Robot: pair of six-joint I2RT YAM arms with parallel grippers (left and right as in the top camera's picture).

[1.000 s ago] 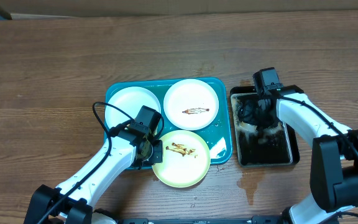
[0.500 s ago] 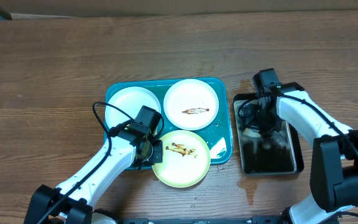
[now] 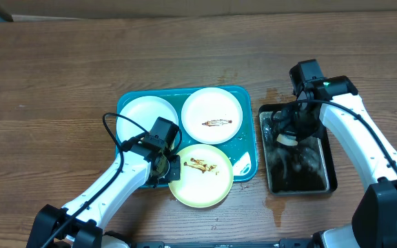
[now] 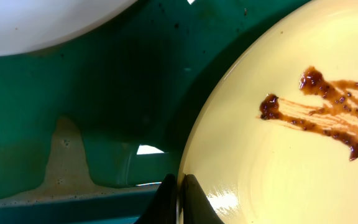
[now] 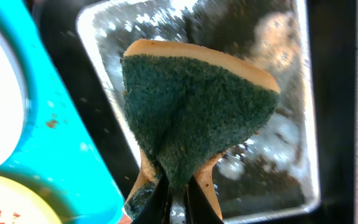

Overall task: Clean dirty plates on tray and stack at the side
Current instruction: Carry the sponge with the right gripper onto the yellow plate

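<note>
The teal tray (image 3: 248, 93) holds a clean white plate (image 3: 146, 118) at the left and a white plate (image 3: 212, 114) with a brown smear at the right. A yellow-green plate (image 3: 200, 175) with a brown smear overhangs the tray's front edge. My left gripper (image 3: 165, 165) is shut on this plate's left rim (image 4: 185, 168). My right gripper (image 3: 289, 135) is shut on a green and tan sponge (image 5: 191, 112) and holds it above the black tray (image 3: 326, 155).
The black tray holds foamy water (image 5: 272, 143) and stands right of the teal tray. Water drops lie on the wooden table (image 3: 274, 200) in front of it. A soapy puddle (image 4: 61, 162) lies in the teal tray.
My right gripper has lifted the sponge out of the black tray and moved right. The black tray shifted slightly to the right. The left arm has not moved.
</note>
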